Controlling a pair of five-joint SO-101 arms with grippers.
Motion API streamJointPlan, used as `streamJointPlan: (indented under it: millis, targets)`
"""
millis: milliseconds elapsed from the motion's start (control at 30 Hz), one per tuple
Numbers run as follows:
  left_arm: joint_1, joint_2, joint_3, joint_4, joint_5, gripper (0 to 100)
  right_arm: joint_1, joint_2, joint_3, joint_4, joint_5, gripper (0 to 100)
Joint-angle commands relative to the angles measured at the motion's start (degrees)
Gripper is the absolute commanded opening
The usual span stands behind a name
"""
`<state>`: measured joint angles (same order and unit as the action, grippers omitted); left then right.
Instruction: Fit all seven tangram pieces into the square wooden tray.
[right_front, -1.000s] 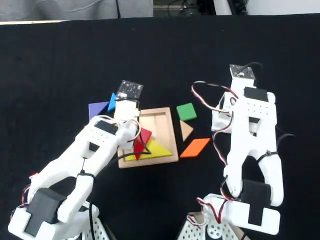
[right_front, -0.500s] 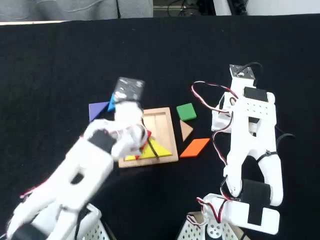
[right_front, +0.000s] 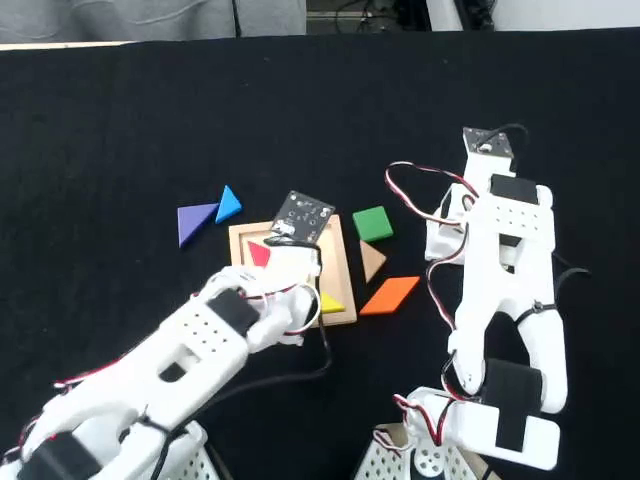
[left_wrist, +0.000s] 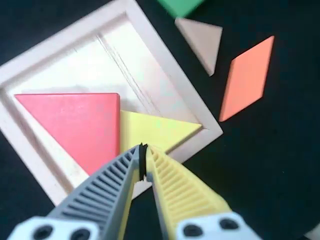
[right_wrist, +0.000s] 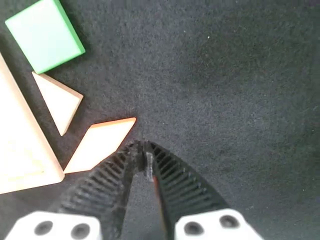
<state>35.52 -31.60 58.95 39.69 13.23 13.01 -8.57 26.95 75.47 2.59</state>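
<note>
The square wooden tray (left_wrist: 100, 65) holds a red triangle (left_wrist: 75, 125) and a yellow triangle (left_wrist: 160, 132), the red one partly on top of the yellow one. My left gripper (left_wrist: 143, 150) is shut and empty, its tips just above where they meet. In the high view the left arm (right_front: 220, 330) covers the tray's (right_front: 240, 235) near half. Right of the tray lie a green square (right_front: 372, 223), a tan triangle (right_front: 372, 260) and an orange parallelogram (right_front: 390, 295). A purple triangle (right_front: 195, 220) and a blue triangle (right_front: 229, 204) lie to its left. My right gripper (right_wrist: 145, 150) is shut over bare table beside the orange parallelogram (right_wrist: 100, 142).
The table is a black cloth. The right arm (right_front: 500, 250) stands upright to the right of the loose pieces. The green square (right_wrist: 45, 32), the tan triangle (right_wrist: 60, 100) and a tray corner (right_wrist: 20, 150) show in the right wrist view.
My left arm has swung right across the tray. The red triangle, tilted under the gripper before, now lies partly on the yellow triangle in the tray's left part. The right arm has not moved.
</note>
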Motion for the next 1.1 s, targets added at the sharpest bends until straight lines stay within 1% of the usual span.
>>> streamJointPlan:
  millis: [0,167,300,367,500,633,833,900,1000,1067]
  targets:
    - [0.40,5.98,-3.74,-3.52,-0.62,3,0.88,-0.92,-0.31,-0.70,-0.62,1.1]
    - [0.31,11.96,-5.41,-3.69,-0.79,3,0.88,-0.92,-0.31,-0.70,-0.62,1.1]
    - [0.04,10.73,-4.97,-3.52,-0.79,3,0.88,-0.92,-0.31,-0.53,-0.62,1.1]
    - [-1.45,9.41,-4.26,-3.87,-0.79,3,0.88,-0.92,-0.31,-0.44,-0.62,1.1]
    - [-6.90,8.70,-2.77,-6.59,-0.88,3,0.88,-0.92,-0.22,-0.35,-0.62,1.1]
    - [-9.63,10.02,-2.51,-6.86,-5.36,3,0.88,-0.92,-0.22,-0.35,-0.62,1.1]
    - [-9.71,8.00,-1.54,-6.59,-5.45,3,0.88,-0.92,-0.22,-0.26,-0.62,1.1]
    - [-9.27,5.80,-1.54,-3.78,-5.36,3,0.88,-0.92,-0.22,-0.26,-0.62,1.1]
    - [-5.58,0.26,-1.19,-0.53,-2.55,3,0.88,-0.92,-0.22,-0.53,-0.62,1.1]
    - [-2.07,-2.81,-0.22,-0.70,-2.20,3,0.62,-0.92,-0.22,-0.53,-0.62,1.1]
